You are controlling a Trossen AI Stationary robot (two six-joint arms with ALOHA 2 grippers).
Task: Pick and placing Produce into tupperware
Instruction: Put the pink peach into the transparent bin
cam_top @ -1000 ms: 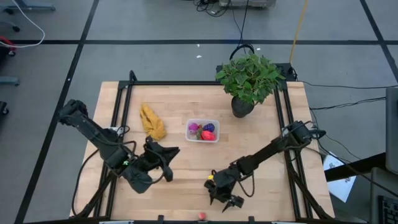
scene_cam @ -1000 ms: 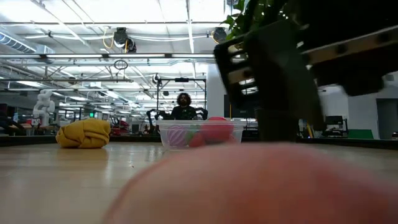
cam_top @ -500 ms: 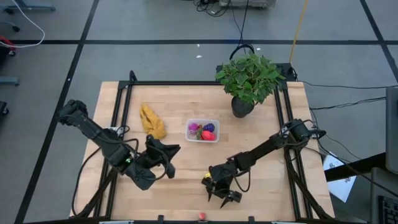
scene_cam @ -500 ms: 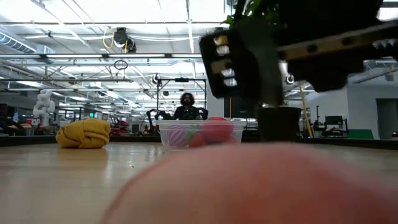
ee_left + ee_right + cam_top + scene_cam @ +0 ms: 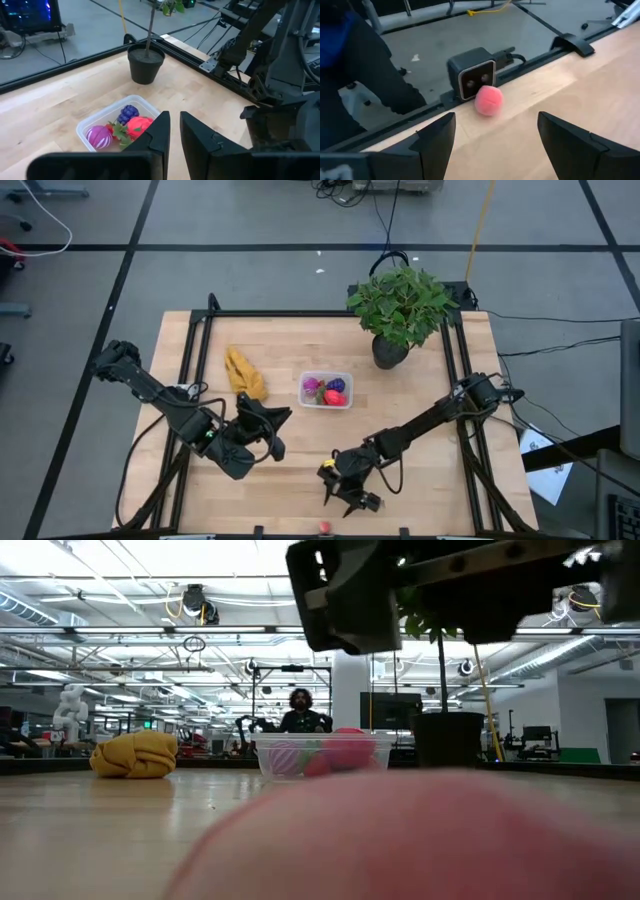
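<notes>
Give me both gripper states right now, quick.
Left gripper: shut, holding nothing, near the tupperware.
Right gripper: open, empty, facing the pink ball at the table edge.

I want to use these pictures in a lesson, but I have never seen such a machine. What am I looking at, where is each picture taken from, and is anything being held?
Two dark robot arms work at a wooden table. One picture looks straight down, one looks level from the table's edge, and two come from cameras on the arms' wrists.

On the table lie a small clear plastic box holding red, pink and purple toy produce, a crumpled yellow cloth and a potted green plant. One pink ball-shaped toy fruit sits by the near edge.

The right gripper, open, hovers near that fruit. The left gripper is shut and empty. Nothing is held.
</notes>
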